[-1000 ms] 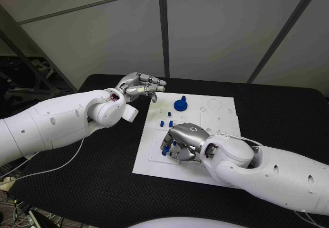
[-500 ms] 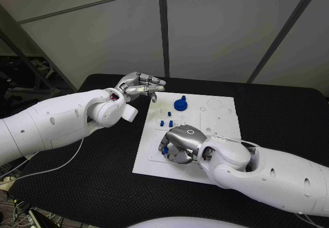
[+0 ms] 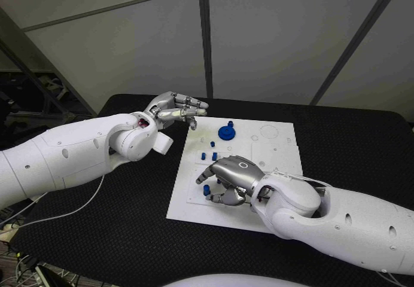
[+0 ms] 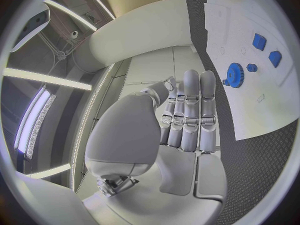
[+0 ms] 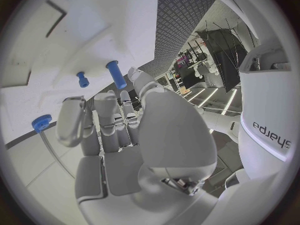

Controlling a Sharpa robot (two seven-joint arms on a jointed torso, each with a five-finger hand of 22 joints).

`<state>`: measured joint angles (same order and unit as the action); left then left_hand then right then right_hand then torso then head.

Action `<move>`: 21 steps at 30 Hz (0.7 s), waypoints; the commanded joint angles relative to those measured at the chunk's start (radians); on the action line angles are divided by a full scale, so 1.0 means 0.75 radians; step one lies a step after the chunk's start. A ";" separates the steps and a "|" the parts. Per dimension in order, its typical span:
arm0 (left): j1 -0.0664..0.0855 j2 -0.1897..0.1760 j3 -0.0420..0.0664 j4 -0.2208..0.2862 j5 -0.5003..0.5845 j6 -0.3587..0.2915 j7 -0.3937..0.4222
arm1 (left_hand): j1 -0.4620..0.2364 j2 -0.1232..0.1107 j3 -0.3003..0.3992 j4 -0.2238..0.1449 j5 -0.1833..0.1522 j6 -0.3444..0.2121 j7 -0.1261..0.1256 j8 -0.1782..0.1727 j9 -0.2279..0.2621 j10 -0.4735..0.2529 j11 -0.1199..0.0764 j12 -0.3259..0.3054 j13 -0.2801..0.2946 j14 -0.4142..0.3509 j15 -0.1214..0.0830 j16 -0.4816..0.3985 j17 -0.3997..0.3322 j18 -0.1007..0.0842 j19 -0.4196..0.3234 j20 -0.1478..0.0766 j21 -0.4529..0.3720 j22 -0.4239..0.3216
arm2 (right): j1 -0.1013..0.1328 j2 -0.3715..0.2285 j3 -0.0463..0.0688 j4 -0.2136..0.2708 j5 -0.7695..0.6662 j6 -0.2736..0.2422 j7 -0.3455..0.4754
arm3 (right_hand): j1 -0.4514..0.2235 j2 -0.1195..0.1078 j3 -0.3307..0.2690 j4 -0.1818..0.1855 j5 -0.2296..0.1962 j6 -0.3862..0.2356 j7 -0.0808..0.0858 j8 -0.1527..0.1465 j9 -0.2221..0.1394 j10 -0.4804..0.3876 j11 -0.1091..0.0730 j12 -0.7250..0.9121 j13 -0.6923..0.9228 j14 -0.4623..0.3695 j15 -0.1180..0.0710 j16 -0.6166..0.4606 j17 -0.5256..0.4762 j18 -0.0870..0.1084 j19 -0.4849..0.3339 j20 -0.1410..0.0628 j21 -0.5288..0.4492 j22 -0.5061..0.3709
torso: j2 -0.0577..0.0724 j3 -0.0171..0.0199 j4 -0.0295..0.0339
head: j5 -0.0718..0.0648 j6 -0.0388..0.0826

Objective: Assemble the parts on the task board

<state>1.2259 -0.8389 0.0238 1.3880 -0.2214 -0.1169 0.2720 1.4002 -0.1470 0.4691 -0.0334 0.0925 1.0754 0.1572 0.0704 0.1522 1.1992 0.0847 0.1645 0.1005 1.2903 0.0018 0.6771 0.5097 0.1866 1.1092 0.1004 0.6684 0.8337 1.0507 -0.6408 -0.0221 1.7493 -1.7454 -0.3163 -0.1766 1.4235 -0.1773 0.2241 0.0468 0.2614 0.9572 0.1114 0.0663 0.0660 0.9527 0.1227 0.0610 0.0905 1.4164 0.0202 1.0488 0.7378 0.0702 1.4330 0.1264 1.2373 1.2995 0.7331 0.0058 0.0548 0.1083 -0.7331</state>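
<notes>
the right hand hovers, fingers curled and probably empty, over the board's near blue peg; small, stiff, light, best pinched by its shaft. the left hand waits open off-board.

A black table with a textured mat fills the foreground. Behind it, toward twelve o'clock, stand pale grey wall panels split by dark seams. Metal framing clutters ten o'clock.
</notes>
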 commanded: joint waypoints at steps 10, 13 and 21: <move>0.002 -0.004 -0.003 -0.005 0.005 0.017 -0.001 | -0.005 0.004 -0.006 -0.002 -0.005 -0.006 -0.001 -0.006 -0.001 -0.005 -0.001 -0.006 0.001 -0.009 -0.004 -0.004 -0.002 -0.005 -0.003 0.003 -0.005 -0.001 | 0.022 -0.276 0.070 0.133 0.440 -0.192 0.036 | 0.000 0.034 -0.069 0.104 -0.004 0.091 0.040 0.034 0.020 0.291 -0.065 0.128 0.078 0.021 -0.040 0.027 0.038 0.007 0.017 -0.032 0.013 0.012 | -0.009 -0.0027 -0.0058 | -0.070 0.038; 0.001 -0.008 -0.010 -0.003 0.005 0.016 -0.001 | -0.005 0.003 -0.007 -0.002 -0.005 -0.007 -0.001 -0.007 -0.001 -0.006 -0.001 -0.006 0.002 -0.009 -0.004 -0.005 -0.003 -0.005 -0.003 0.003 -0.007 -0.002 | 0.042 -0.382 0.092 0.151 0.581 -0.166 -0.038 | -0.068 0.034 -0.079 0.170 -0.005 0.183 -0.017 0.071 0.051 0.525 -0.134 0.239 0.153 0.092 -0.095 0.214 0.303 -0.042 0.106 -0.083 0.232 0.188 | -0.016 -0.0033 -0.0131 | -0.090 0.041; 0.001 -0.016 -0.021 0.016 0.005 0.015 0.002 | -0.005 0.003 -0.007 -0.002 -0.005 -0.008 -0.001 -0.007 -0.002 -0.006 -0.001 -0.006 0.002 -0.009 -0.004 -0.006 -0.003 -0.005 -0.003 0.003 -0.007 -0.002 | 0.056 -0.579 0.106 0.210 0.620 -0.074 -0.256 | -0.173 0.006 -0.159 0.313 -0.005 0.245 -0.079 0.141 0.246 0.608 -0.211 1.117 1.015 0.107 -0.158 0.328 0.438 -0.079 0.162 -0.141 0.386 0.315 | -0.025 -0.0088 -0.0242 | -0.185 0.046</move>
<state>1.2256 -0.8502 0.0086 1.3955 -0.2212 -0.1144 0.2689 1.4002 -0.1471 0.4691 -0.0334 0.0925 1.0755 0.1571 0.0704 0.1523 1.1992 0.0847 0.1645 0.1003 1.2903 0.0018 0.6771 0.5086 0.1866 1.1092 0.1004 0.6685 0.8330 1.0909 -1.0684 0.0571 1.8940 -1.3262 -0.4102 -0.2635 1.2971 -0.1704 0.1083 0.2696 0.2614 1.1484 0.0521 0.1662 0.2269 1.4210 -0.0340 0.8217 0.7706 1.4669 -0.0915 1.2840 1.0519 0.0299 1.4654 0.0158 1.5181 1.3081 0.7177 0.0011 0.0411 -0.0125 -0.6977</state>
